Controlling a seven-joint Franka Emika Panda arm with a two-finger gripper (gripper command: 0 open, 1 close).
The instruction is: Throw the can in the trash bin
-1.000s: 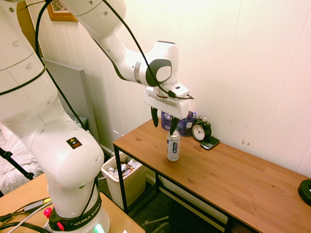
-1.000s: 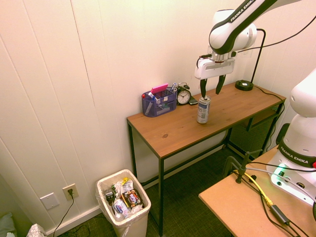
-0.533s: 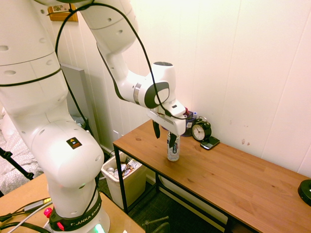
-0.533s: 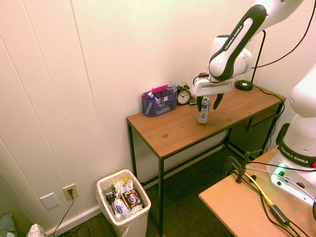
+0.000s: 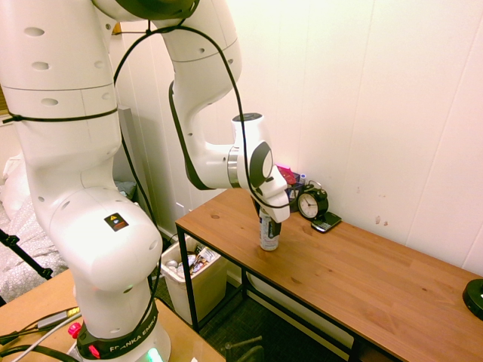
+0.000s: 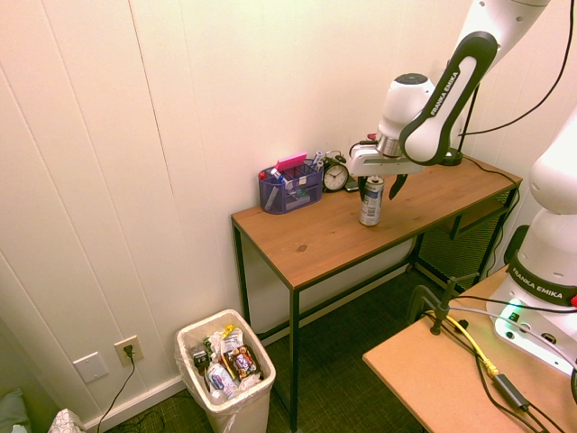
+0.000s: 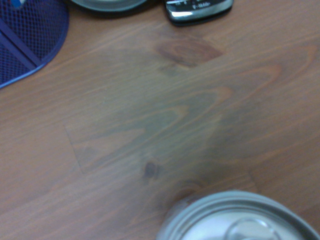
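We find the can (image 5: 269,232) standing upright on the wooden table (image 5: 362,279), near the table's end closest to the trash bin (image 6: 224,372). The gripper (image 6: 378,186) is lowered over the can with its fingers spread wide, one dark finger on each side of the can's upper part. We see a gap at each finger in the second exterior view, so we judge that no grip is made yet. The wrist view shows the can's metal top (image 7: 240,220) at the lower right edge, which suggests that the gripper is not quite centred over it.

Status of the task, as we judge it:

1. Approach to the can: done. The fingers straddle the can.
2. Closing on the can: not yet done.
3. Lift and carry off the table: not yet done.
4. Release over the trash bin: not yet done.

The trash bin stands on the floor beyond the table's end, well apart from the can and much lower. It already holds wrappers and other litter. The desk organizer (image 6: 290,188), the alarm clock (image 5: 312,202) and the phone (image 5: 327,222) stand near the wall behind the can, clear of the fingers.
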